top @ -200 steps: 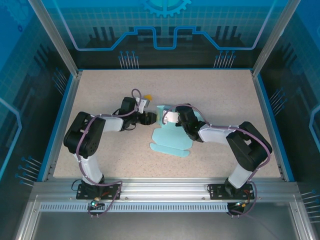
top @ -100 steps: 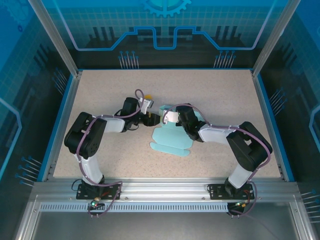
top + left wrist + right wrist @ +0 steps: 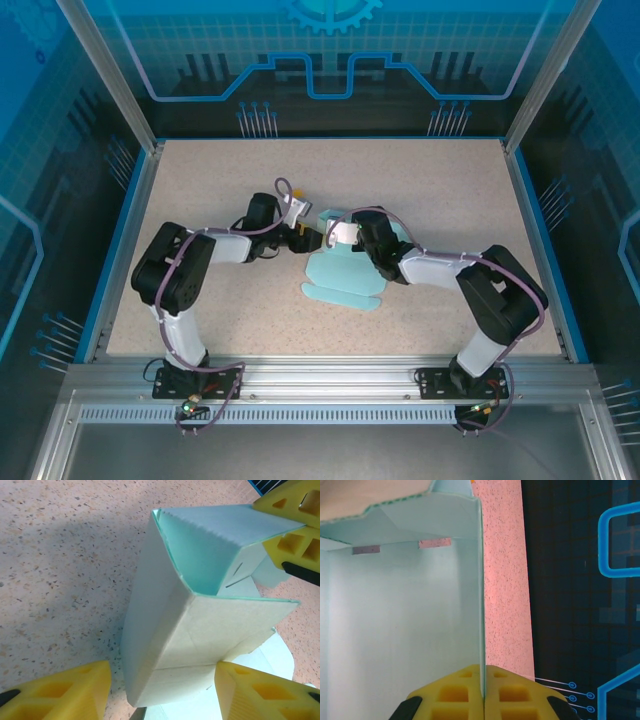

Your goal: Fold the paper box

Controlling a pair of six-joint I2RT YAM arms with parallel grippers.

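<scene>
From above, the paper box (image 3: 343,275) lies in the middle of the counter (image 3: 450,190). It is light blue. Its near part lies flat with round flaps, and its far part stands up. The left gripper (image 3: 303,237) is at the box's far left side. The right gripper (image 3: 335,235) is at the box's far edge.

From the left wrist, the paper box (image 3: 200,625) shows 2 raised walls that meet at a corner, with thin slots inside. The left gripper (image 3: 160,692) has wide jaws, 1 on each side of that corner, not pinching. The right gripper (image 3: 287,527) holds the top wall.

From the right wrist, the right gripper (image 3: 482,690) has its jaws squeezed tight on 1 thin wall of the paper box (image 3: 400,620).

The card looks very light and bendy. It will likely crease easily, so hold it by a wall edge near a fold and squeeze softly.
</scene>
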